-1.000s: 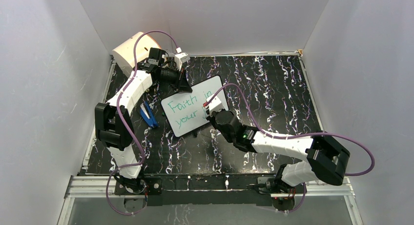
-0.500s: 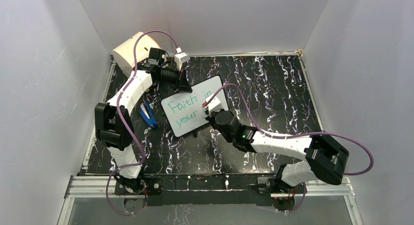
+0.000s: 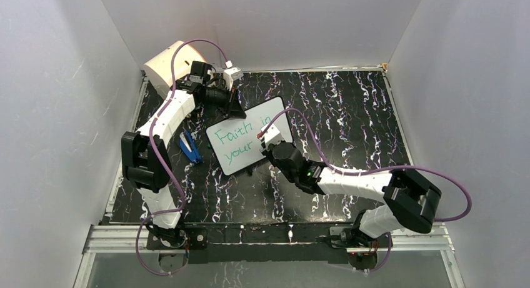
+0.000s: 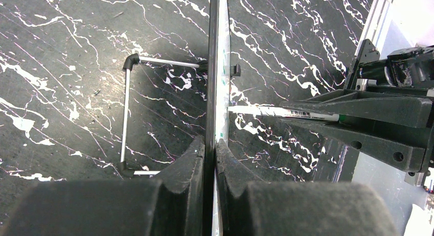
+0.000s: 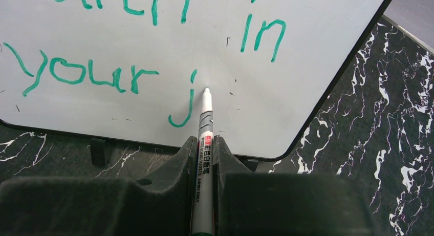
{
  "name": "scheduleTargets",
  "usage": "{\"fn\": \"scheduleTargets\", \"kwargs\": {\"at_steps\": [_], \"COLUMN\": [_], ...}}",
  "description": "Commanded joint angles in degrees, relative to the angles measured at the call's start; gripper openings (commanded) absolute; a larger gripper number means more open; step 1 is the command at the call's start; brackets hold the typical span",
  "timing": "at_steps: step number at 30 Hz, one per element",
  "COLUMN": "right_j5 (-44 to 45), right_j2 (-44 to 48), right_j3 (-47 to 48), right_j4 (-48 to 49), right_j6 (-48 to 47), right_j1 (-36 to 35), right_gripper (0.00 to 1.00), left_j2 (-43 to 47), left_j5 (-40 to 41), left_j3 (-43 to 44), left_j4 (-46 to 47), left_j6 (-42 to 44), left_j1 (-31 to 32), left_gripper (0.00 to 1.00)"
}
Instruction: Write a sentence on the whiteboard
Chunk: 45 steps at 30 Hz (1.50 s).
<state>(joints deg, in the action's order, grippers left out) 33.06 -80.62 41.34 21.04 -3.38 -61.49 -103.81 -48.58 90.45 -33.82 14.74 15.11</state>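
The whiteboard stands tilted on the dark marbled table; the right wrist view shows its face. The green sentence reads "Faith in" over "your j". My left gripper is shut on the board's top edge; in the left wrist view the board runs edge-on between the jaws. My right gripper is shut on a silver marker, its tip at the board just right of the "j". The marker also shows in the left wrist view.
A cream cylindrical drum stands at the back left corner. A blue object lies on the table left of the board. The board's wire stand rests behind it. White walls enclose the table.
The right arm has shifted slightly left and its elbow has drawn in. The left arm and the board have not moved.
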Motion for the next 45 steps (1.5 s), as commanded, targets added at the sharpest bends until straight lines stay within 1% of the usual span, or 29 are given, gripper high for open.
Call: {"fn": "scheduleTargets", "kwargs": {"at_steps": [1,11,21,39,45], "right_j5": [1.4,-0.5,-2.5,-0.6,-1.3], "right_j2": [-0.3,-1.0,-1.4,-1.0,-1.1], "right_j3": [0.3,0.3,0.5,-0.8,-0.7], "right_j4": [3.3,3.7,0.6,-1.9,-2.7], "right_j6": [0.4,0.4,1.0,2.0,2.1], "right_j1": [0.4,0.6,0.6,0.6,0.6], "right_gripper": [0.00,0.00,0.00,0.00,0.00], "left_j2": [-0.4,-0.7,-0.8,-0.9,-1.0], "left_j5": [6.0,5.7,5.5,5.6,5.8], "left_j3": [-1.7,-1.7,-1.8,-1.7,-1.8], "left_j4": [-3.1,-3.0,-3.1,-3.1,-3.1], "left_j6": [1.2,1.1,1.2,1.2,1.1], "left_j1": [0.6,0.6,0.6,0.6,0.6], "left_gripper": [0.00,0.00,0.00,0.00,0.00]}}
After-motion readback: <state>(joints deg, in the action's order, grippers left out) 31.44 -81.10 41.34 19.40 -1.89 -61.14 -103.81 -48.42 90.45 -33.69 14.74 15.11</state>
